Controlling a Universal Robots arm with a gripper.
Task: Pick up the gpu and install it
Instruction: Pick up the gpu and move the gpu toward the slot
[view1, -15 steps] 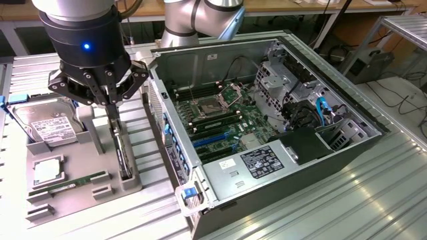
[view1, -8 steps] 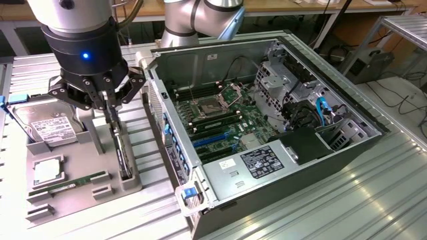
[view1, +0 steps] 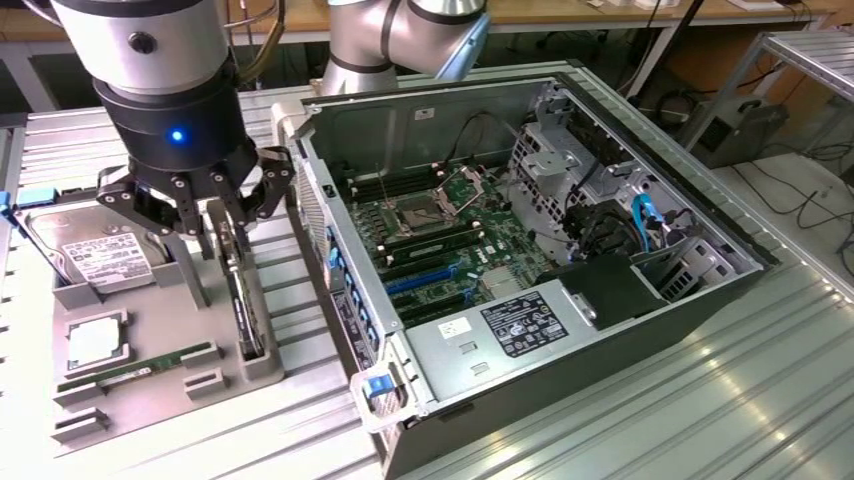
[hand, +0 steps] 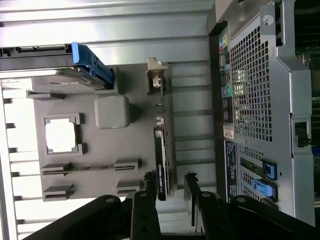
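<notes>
The gpu (view1: 242, 295) stands on edge in a slot of the grey holder tray (view1: 160, 325), seen as a thin dark slab. In the wrist view the gpu (hand: 161, 162) runs lengthwise, with its silver end bracket (hand: 157, 75) at the far end. My gripper (view1: 230, 222) hangs just above the card's top edge and is open. In the wrist view the gripper (hand: 170, 176) has one black finger (hand: 150, 186) close beside the card's near end and the other finger (hand: 190, 187) a little apart from it. Nothing is held.
The open computer case (view1: 534, 250) lies to the exterior view's right, its motherboard (view1: 441, 240) and blue expansion slots (view1: 424, 280) exposed. On the holder tray sit a hard drive (view1: 100, 255), a CPU (view1: 96, 340) and a RAM stick (view1: 147, 362). The case's rear panel (hand: 250, 100) stands near the tray.
</notes>
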